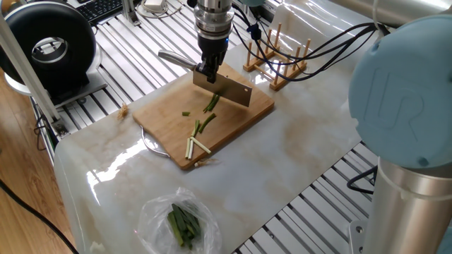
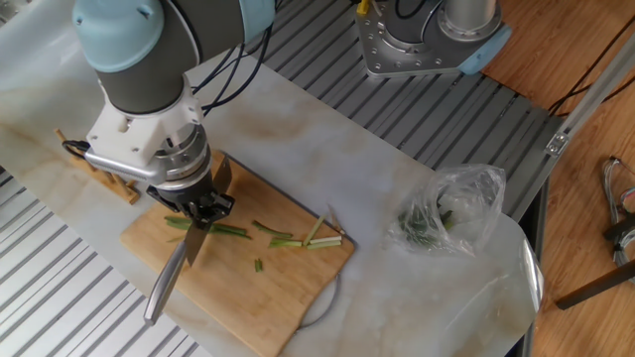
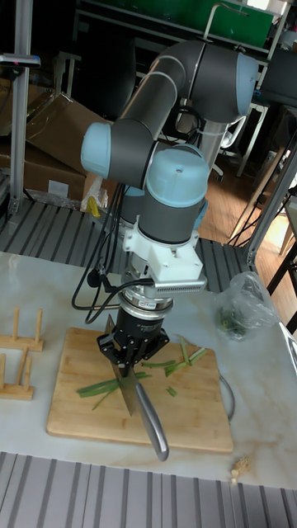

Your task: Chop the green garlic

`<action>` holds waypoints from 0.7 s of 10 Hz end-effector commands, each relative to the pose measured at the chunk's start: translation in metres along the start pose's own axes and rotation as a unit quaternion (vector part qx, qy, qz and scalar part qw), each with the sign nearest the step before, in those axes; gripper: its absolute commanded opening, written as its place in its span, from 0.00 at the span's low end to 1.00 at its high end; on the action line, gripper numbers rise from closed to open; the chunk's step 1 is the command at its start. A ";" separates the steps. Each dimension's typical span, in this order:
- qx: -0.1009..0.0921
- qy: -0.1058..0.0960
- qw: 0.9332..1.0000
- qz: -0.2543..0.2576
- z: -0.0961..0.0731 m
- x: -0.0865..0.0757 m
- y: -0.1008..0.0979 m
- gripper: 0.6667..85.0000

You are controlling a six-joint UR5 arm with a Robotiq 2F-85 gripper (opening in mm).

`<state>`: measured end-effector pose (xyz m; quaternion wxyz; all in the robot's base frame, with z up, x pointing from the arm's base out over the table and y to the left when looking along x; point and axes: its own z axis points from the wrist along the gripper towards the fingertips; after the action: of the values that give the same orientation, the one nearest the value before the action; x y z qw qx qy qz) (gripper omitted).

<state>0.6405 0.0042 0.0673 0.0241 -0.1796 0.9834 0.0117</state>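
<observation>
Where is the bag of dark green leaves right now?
The clear plastic bag of leaves lies on the marble table, off the cutting board; in one fixed view it is at the bottom, beyond the board's corner nearest the white garlic sticks.
</observation>
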 end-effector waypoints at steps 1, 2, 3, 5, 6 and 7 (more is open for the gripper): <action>-0.003 -0.002 1.000 0.005 0.001 -0.001 0.000 0.01; -0.002 -0.002 1.000 0.005 0.001 -0.001 -0.001 0.01; -0.002 -0.002 1.000 0.006 0.002 0.000 -0.001 0.01; -0.003 -0.002 1.000 0.006 0.003 0.000 0.000 0.01; -0.003 -0.003 1.000 0.007 0.005 -0.001 -0.001 0.01; -0.002 -0.004 1.000 0.007 0.007 -0.001 -0.001 0.01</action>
<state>0.6408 0.0023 0.0625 0.0243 -0.1772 0.9838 0.0097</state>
